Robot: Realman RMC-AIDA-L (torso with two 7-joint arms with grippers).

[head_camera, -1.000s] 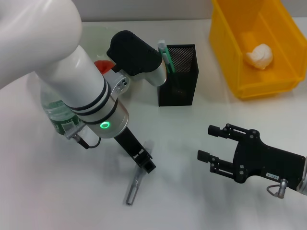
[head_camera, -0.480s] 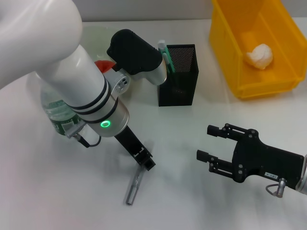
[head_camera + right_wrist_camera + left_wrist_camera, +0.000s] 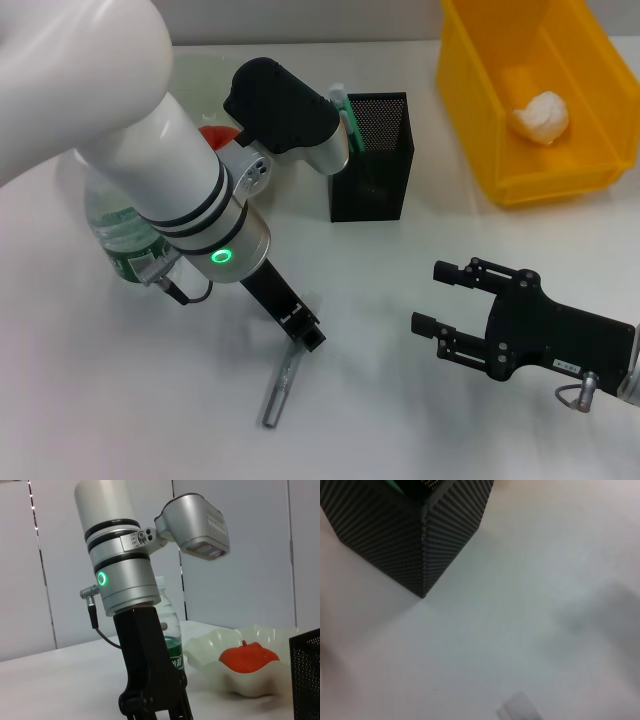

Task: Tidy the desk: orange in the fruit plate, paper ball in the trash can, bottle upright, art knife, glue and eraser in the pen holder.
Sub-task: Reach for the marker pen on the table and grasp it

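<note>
White desk [image 3: 120,400] all around, smooth and bare. A thin grey glue [image 3: 279,390] stick lies flat near the front edge, shiny like metal. The left gripper [image 3: 305,335] points straight down, its tip right at the stick's far end; I cannot tell how its jaws stand. The right gripper [image 3: 440,297] hangs low toward the right edge, jaws wide apart, holding nothing. Behind stands the black mesh pen holder [image 3: 370,155].
</note>
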